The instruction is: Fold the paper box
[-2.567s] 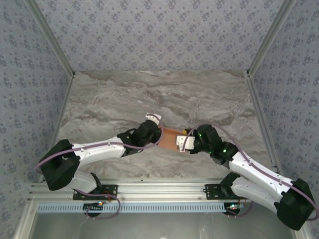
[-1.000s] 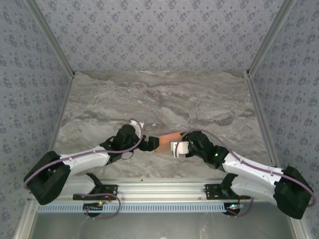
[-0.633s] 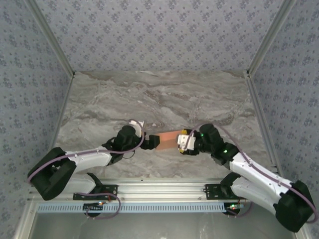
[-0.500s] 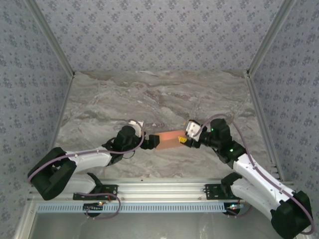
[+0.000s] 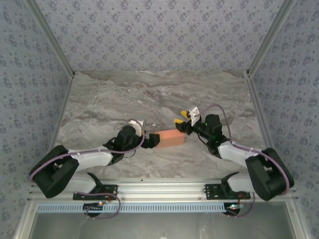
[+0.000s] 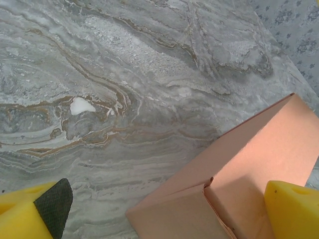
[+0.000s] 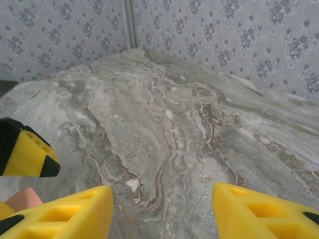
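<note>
One salmon-orange paper box (image 5: 168,137), folded rectangular block, lay on table (image 5: 124,99); long axis ran left-right, right end slightly farther. Left claw (image 6: 162,211) stood wide open astride left end; right claw (image 7: 162,209) open, empty.

The desk (image 5: 114,94) has a grey marbled top with brownish veins and a small white fleck (image 6: 82,105). An orange-salmon box (image 5: 170,137) lies on it, folded into shape, a little nearer than the middle, its long side running left to right.
</note>
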Available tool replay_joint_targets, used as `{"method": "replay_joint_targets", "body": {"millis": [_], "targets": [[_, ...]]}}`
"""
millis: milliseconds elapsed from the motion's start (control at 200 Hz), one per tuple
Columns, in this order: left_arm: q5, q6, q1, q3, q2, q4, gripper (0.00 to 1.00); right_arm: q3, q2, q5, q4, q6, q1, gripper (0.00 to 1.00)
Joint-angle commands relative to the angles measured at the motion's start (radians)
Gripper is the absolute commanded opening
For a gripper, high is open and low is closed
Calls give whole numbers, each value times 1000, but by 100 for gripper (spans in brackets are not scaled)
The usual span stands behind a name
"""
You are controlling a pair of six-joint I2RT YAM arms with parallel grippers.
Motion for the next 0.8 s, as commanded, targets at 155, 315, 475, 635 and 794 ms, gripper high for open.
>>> {"method": "replay_joint_targets", "body": {"millis": [155, 315, 475, 635, 794], "targets": [[-44, 43, 1, -32, 45, -161, 99, -121, 164, -36, 251, -67, -17, 57], [-42, 41, 1, -29, 56, -159, 99, -62, 84, -111, 194, -59, -39, 59], [-39, 49, 1, -19, 70, -164, 99, 38, 59, -199, 74, -129, -68, 59], [-17, 61, 1, -23, 79, -134, 99, -12, 198, -257, 167, -146, -98, 58], [-17, 63, 2, -29, 58, -124, 99, -76, 332, -277, 329, -139, -114, 57]]}}
